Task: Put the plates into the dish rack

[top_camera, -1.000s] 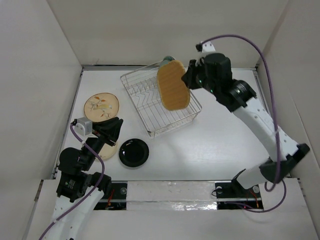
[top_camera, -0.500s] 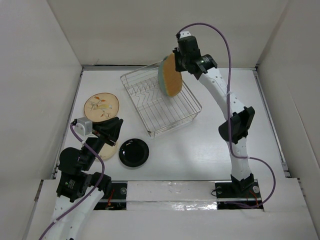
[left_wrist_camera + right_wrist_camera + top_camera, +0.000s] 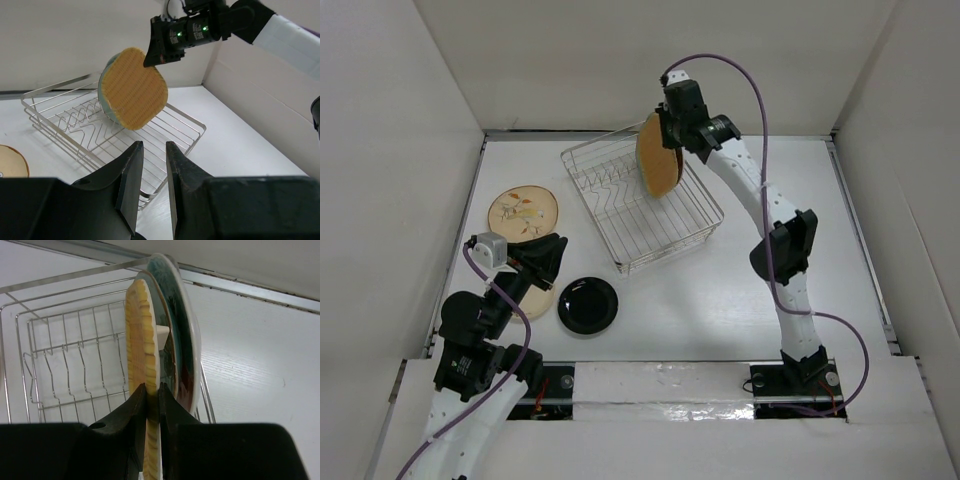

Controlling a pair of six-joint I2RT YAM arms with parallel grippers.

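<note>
Top external view puts you partway: your right gripper (image 3: 661,146) pinches the bamboo plate (image 3: 658,160) upright over the dish rack (image 3: 672,245) beside a seemingly racked green plate (image 3: 184,335), while the floral plate (image 3: 523,213), black plate (image 3: 587,304) and cream plate (image 3: 540,302) wait on the table near your left gripper (image 3: 152,170), whose fingers stand narrow and empty.

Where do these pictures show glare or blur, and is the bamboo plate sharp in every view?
Top external: the light is even; the glossy black plate carries a pale sheen, and the bamboo plate is clear. Left wrist: the left gripper is dark and soft near the lens, while the dish rack is sharp. Right wrist: the right gripper is dark, and the plate's edge is slightly soft.
</note>
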